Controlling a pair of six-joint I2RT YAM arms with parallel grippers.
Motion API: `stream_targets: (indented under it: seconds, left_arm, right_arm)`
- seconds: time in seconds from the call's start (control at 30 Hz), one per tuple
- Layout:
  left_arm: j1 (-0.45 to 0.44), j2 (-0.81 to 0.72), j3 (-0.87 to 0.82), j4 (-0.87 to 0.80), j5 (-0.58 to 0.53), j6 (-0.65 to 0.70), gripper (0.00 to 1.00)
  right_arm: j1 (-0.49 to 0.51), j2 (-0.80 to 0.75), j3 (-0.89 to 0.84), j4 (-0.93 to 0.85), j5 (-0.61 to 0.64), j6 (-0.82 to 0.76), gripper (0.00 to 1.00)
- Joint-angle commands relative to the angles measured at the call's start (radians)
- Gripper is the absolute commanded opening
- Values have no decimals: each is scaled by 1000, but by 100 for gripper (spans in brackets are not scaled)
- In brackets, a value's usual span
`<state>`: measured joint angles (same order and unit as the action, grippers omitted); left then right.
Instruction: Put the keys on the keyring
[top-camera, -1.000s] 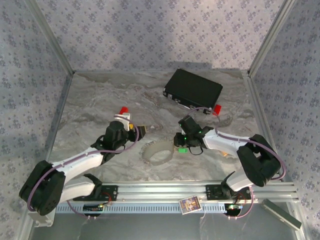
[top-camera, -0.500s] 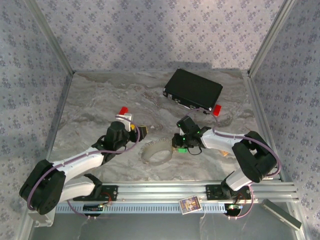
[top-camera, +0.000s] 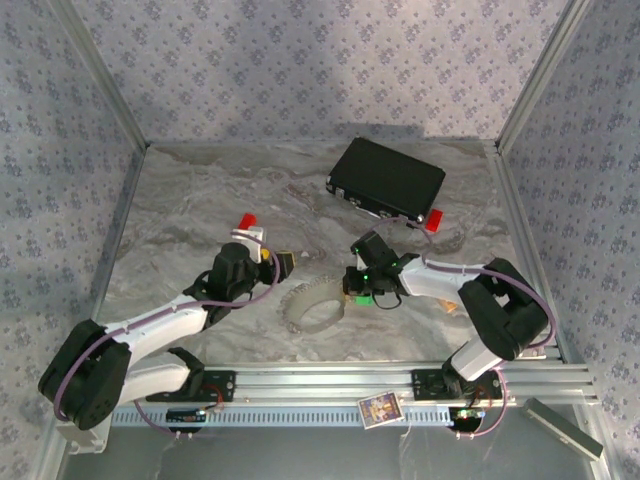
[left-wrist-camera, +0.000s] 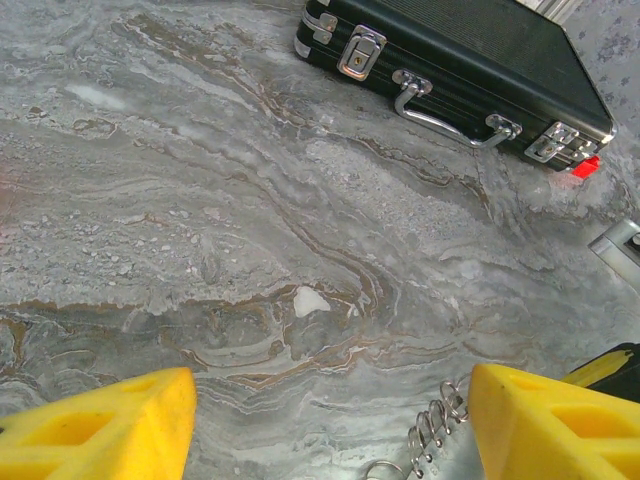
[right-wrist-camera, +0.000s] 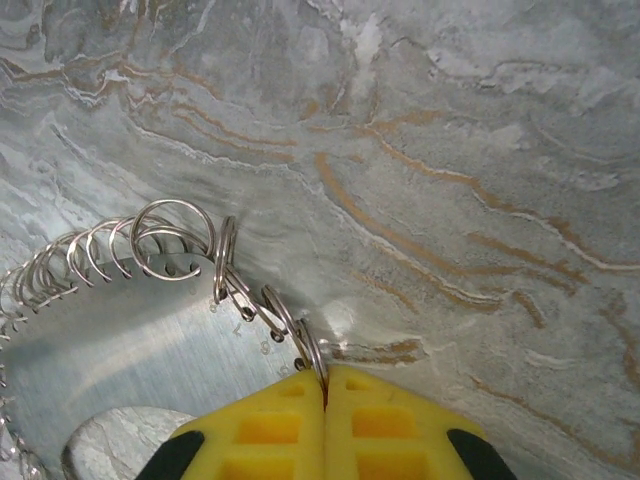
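The keyring (top-camera: 315, 305) lies flat on the marble table (top-camera: 180, 200), slightly toward 6 o'clock from the table centre. In the right wrist view it appears as a silvery loop (right-wrist-camera: 120, 330) with many small wire rings threaded along its rim.

The right gripper (top-camera: 352, 290) sits at the 2 o'clock edge of the keyring. Its yellow fingers (right-wrist-camera: 270, 430) are pressed together, pinching one wire ring of the keyring between the tips.

The left gripper (top-camera: 275, 258) is at 10 o'clock from the keyring, near it but not touching. Its fingers (left-wrist-camera: 100, 425) are spread wide and hold nothing. A few of the wire rings (left-wrist-camera: 432, 425) show between them at 5 o'clock.

A black case (top-camera: 388, 178) lies toward 1 o'clock, well apart, with a red block (top-camera: 433, 220) just beside its 5 o'clock corner. A second red block (top-camera: 246, 220) sits at 11 o'clock from the left gripper.
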<state>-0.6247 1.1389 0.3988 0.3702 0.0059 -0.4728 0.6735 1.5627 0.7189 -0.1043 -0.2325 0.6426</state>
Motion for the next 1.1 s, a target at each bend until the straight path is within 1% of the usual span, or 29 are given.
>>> stream_targets:
  seconds: [0.0,0.1,0.27,0.37,0.47,0.6,0.73,0.83,1.07]
  left_arm:
    - [-7,-28,23,6,-18,3,71]
    - [-7,-43,22,-5,-28,16,71]
    - [-6,-90,20,-24,-55,57,71]
    - [-5,-120,24,-44,-61,90,71]
    - [-7,-144,33,-68,-51,132,71]
    - [-11,-154,60,-107,-10,207,70]
    - [-39,-151,96,-130,58,326,67]
    - [-49,-142,129,-160,112,397,63]
    - [-49,-99,205,-242,238,480,50]
  right_arm:
    - [-3,7,18,-54,33,-22,1]
    - [10,-36,44,-124,99,-75,0]
    - [67,-118,121,-268,248,-186,0]
    - [99,-159,163,-331,317,-255,0]
    - [123,-188,195,-365,343,-333,0]
    - [141,-220,216,-363,312,-429,0]
    - [147,-258,225,-334,242,-529,0]
    - [157,-291,220,-295,189,-606,0]
    - [167,-340,221,-240,87,-745,0]
